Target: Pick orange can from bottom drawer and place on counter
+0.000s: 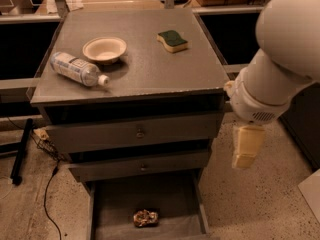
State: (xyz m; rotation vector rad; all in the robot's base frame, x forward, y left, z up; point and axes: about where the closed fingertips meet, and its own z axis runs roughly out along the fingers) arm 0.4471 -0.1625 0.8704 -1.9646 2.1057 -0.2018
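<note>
The orange can [145,217] lies on its side on the floor of the open bottom drawer [112,201], near the drawer's front middle. The counter [150,69] is the speckled grey top of the cabinet. My gripper [247,148] hangs as a cream-coloured piece below the big white arm [280,64], at the right of the cabinet beside the two upper drawers. It is well above and to the right of the can and holds nothing that I can see.
On the counter lie a clear plastic bottle [77,69] at the left, a shallow white bowl [104,49] behind it and a green sponge [172,40] at the back right. Two knobbed drawers [140,132] are shut. Cables [47,184] trail on the floor at left.
</note>
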